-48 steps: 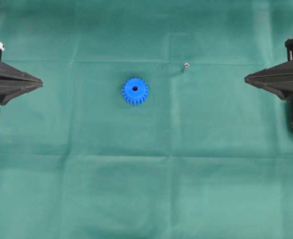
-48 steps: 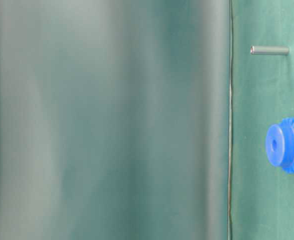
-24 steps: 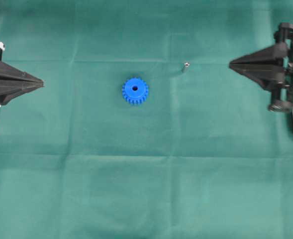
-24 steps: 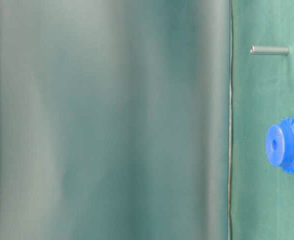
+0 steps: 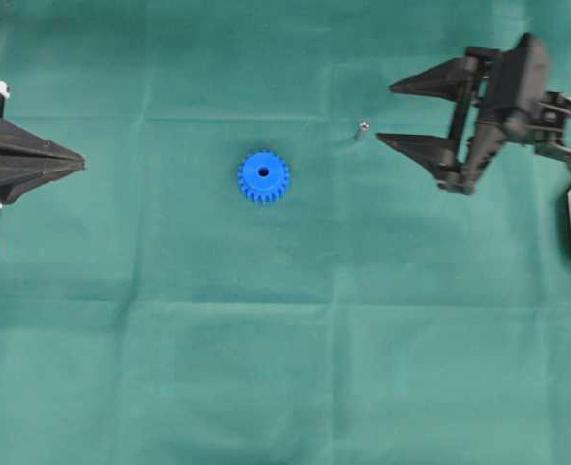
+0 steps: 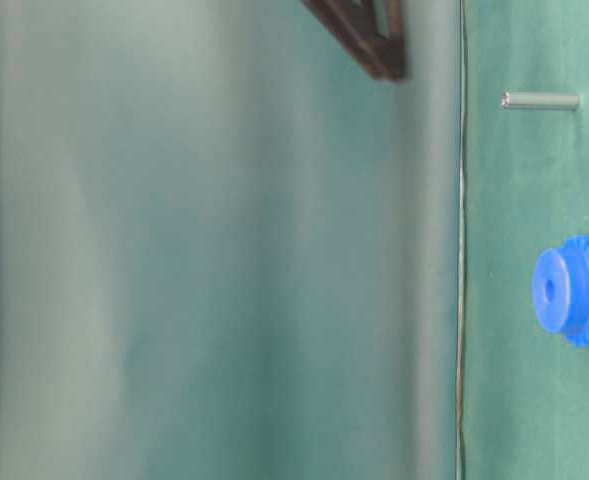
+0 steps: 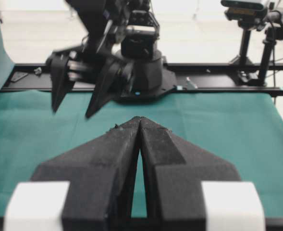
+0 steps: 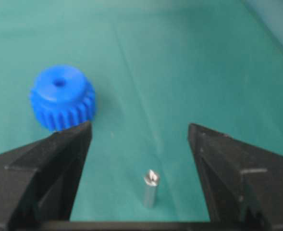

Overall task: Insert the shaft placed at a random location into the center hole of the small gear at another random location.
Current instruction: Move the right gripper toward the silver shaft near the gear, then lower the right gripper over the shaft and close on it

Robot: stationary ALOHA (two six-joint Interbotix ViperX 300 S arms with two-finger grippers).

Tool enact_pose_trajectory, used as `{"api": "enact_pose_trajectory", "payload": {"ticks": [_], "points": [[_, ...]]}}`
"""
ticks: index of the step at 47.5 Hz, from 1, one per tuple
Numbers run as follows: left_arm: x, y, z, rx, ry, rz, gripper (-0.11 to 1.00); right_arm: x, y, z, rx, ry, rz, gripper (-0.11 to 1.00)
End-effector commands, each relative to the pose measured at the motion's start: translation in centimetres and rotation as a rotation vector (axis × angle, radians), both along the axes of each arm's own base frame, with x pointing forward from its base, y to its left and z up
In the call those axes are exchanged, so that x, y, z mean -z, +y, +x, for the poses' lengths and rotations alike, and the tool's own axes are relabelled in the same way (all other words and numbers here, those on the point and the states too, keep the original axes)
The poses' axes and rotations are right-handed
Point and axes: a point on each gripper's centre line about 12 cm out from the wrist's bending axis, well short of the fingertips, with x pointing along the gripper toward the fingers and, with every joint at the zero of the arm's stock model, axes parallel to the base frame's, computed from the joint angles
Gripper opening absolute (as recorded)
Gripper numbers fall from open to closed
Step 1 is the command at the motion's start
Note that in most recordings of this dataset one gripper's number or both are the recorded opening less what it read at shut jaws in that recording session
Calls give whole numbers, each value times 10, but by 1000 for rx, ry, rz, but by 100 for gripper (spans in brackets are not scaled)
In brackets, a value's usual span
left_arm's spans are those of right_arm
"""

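Right pincer [image 5: 386,113] gapes near the shaft [image 5: 362,126]; small gear [image 5: 263,177] hole bare.

Even, soft light overhead, barely any shadows; table-level view is mostly blur, right wrist view a bit soft.

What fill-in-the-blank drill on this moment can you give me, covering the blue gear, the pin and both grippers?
1. The bright blue plastic toothed gear rests with its center hole facing ____.
2. The tiny silvery metal shaft stands ____ on the green cloth.
3. The right gripper is ____.
4. The left gripper is ____.

Missing words: up; upright; open; shut
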Motion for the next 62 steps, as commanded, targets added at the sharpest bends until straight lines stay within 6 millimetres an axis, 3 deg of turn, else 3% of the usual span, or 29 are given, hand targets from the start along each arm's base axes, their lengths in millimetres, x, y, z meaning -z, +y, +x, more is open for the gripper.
{"api": "enact_pose_trajectory", "payload": {"ticks": [1,16,45,49,60,62], "points": [[-8,0,2,2,-20,4,0,5,-9,12,14,-8,-16,86],[-6,0,3,2,0,6,0,37,-21,18,55,39,11,86],[-5,0,3,2,3,6,0,55,-23,24,59,86,29,83],[-5,0,3,2,5,5,0,56,-23,24,59,86,29,73],[-5,0,3,1,3,3,0,55,-23,25,51,87,26,14],[-6,0,2,2,2,3,0,55,-22,25,49,89,25,14]]}}
